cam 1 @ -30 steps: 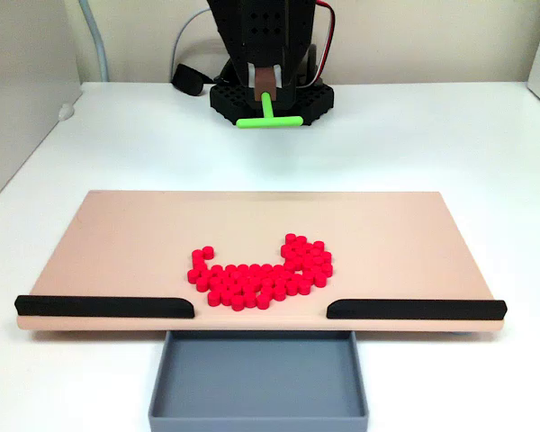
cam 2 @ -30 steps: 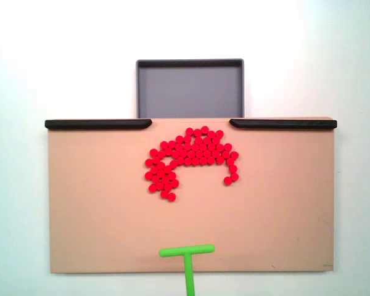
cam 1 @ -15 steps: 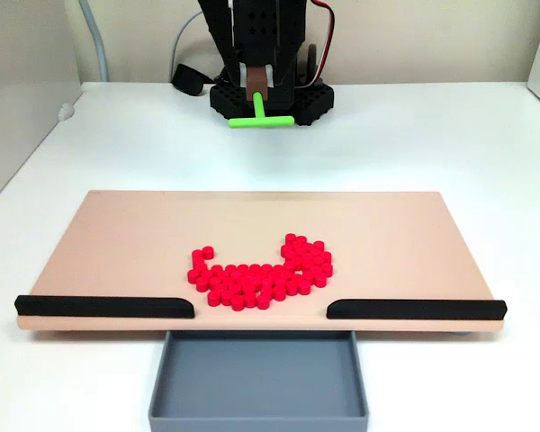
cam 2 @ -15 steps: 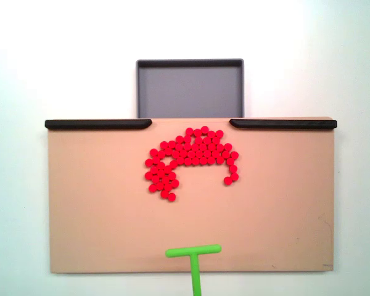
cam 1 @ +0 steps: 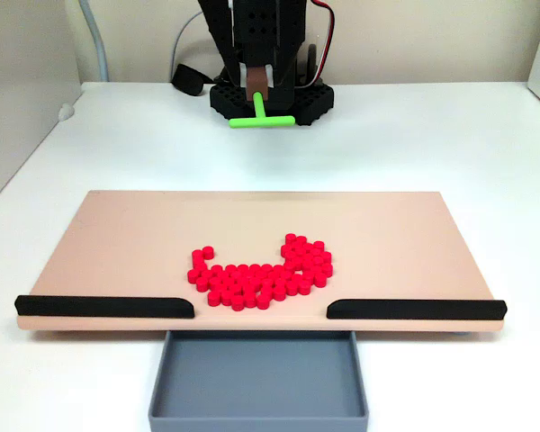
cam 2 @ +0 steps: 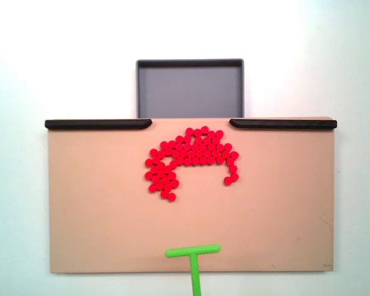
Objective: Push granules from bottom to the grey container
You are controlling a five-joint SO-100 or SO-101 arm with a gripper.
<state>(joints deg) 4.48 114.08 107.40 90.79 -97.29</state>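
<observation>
A beige board (cam 2: 98, 216) fills the table's middle. Past its 12 o'clock edge in a fixed view sits the grey container (cam 2: 190, 89), shallow, matte, low-walled. Bright red granules (cam 2: 191, 157) form an arch on the board, just below the gap between two black strips (cam 2: 98, 124). At 6 o'clock, the gripper (cam 1: 260, 85) is clamped on a green T-shaped pusher (cam 2: 193, 256).

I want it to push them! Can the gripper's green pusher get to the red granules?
Probably yes: bare board lies between the pusher and the granules, nothing blocking.
</observation>
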